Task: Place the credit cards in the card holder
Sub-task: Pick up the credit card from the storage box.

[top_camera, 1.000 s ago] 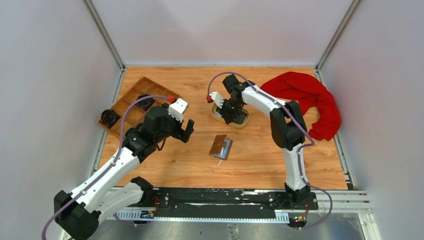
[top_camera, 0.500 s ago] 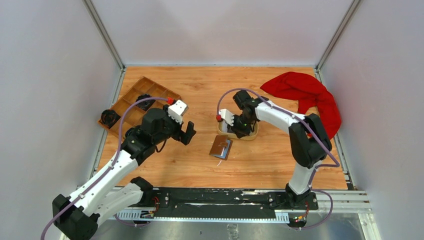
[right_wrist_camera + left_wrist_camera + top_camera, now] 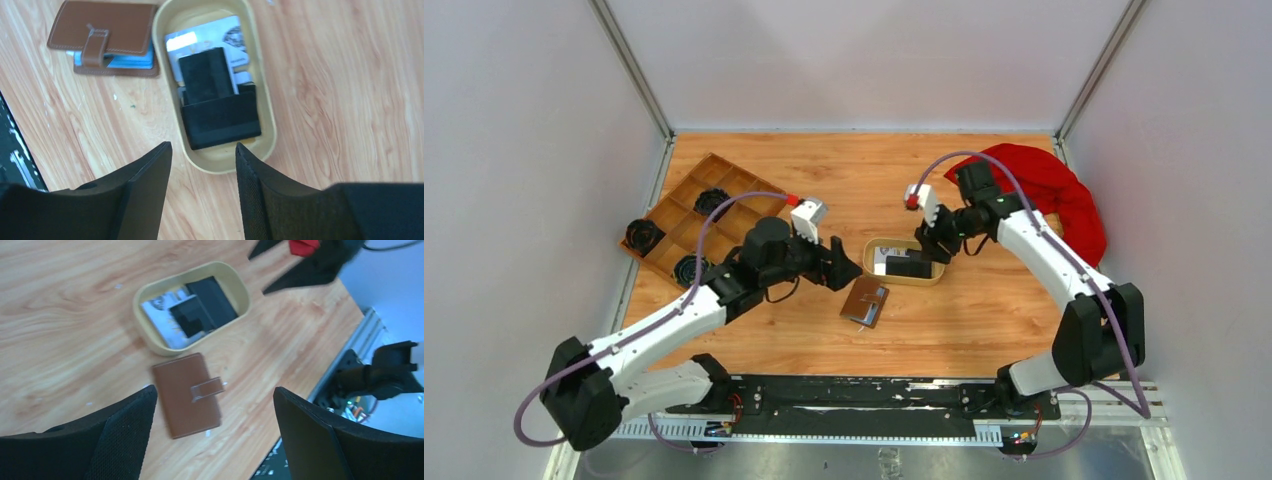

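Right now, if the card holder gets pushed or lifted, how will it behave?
The card holder lies flat and thin on the table, so a push would probably slide it, not tip it. Its cover sits off the blue pockets underneath, so lifted by one edge it may flop open.

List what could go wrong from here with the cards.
1. The cards lie stacked flat in the tan dish; its wall may keep the right gripper from getting under one.
2. The card holder lies folded shut under its strap; likely nothing goes in until it is opened.
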### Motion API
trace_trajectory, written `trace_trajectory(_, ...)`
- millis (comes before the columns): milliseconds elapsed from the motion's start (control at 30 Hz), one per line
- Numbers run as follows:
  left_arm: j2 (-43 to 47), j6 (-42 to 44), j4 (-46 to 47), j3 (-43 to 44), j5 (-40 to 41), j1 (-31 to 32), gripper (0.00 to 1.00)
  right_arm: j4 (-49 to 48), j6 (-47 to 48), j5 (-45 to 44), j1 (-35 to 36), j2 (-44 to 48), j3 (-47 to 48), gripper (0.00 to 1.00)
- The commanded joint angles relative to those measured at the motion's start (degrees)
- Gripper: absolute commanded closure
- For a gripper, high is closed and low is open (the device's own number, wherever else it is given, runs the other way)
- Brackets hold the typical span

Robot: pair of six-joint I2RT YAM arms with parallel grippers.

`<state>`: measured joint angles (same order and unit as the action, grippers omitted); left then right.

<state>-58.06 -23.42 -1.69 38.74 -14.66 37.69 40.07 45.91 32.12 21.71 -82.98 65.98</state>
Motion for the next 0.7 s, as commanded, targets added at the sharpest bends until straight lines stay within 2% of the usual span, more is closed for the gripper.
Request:
trace_trajectory(0,-6.3,-7.7,4.0,5.7,10.8,8.4,0.09,-4.8,-14.2,8.6,-9.0,-0.3,-1.0,0.48)
trace_trajectory(133,-16.6,-10.8,3.8,12.6,20.3,14.0,0.09,-8.3,-26.0,9.7,-15.7,-5.8,-1.7,0.64)
trace_trajectory(167,-19.2,-11.1,3.8,14.3,21.8,14.9,0.1,-8.4,-27.7,10.2,-16.8,-7.3,-1.5,0.65)
trace_trajectory(333,-31.7,-11.2,1.1,24.7,27.2,17.8,0.12,-8.7,-31.4,11.9,-20.7,-11.9,-0.8,0.63)
trace_trajectory(500,-48.1,-12.0,-17.2,44.9,37.5,21.4,0.12,-8.5,-33.3,14.8,-21.3,-15.7,-0.4,0.62)
trace_trajectory(667,-57.9,-11.6,-23.4,55.3,41.2,22.9,0.12,-8.0,-34.3,15.9,-23.3,-17.8,0.4,0.62)
